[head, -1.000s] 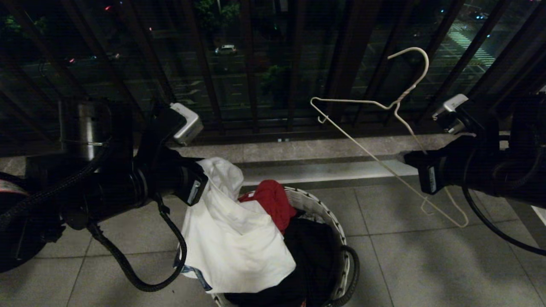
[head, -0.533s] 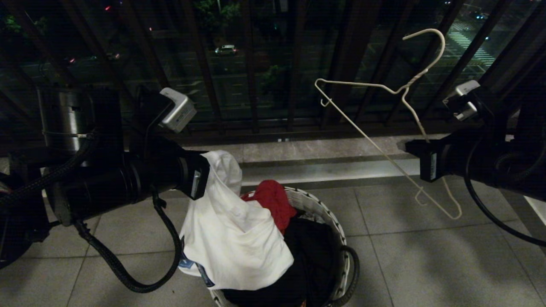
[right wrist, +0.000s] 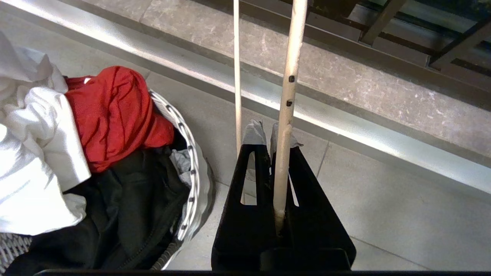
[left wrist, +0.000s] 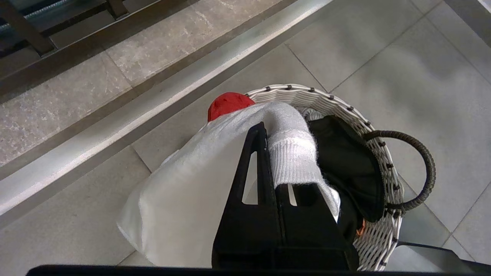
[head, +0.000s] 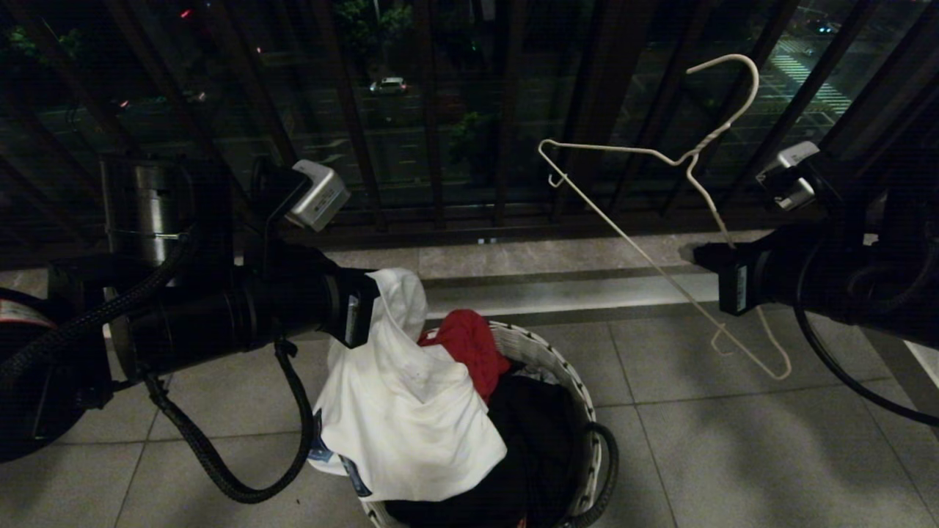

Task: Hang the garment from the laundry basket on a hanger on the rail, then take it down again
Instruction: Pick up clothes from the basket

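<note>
Since a second ago, left gripper [head: 364, 317] has lifted the soft, limp white T-shirt [head: 407, 418] by its ribbed collar; right gripper [head: 710, 258] clenches the light, springy white wire hanger [head: 664, 158].

Left claw [head: 364, 315] clamped closed, arm reaching inward, right claw [head: 708, 257] pinched closed, arm level opposite

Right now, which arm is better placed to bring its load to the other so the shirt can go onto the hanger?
Probably left: its end effector holds the white T-shirt by its collar above the woven basket, facing the thin wire hanger clamped in the right end effector.
</note>
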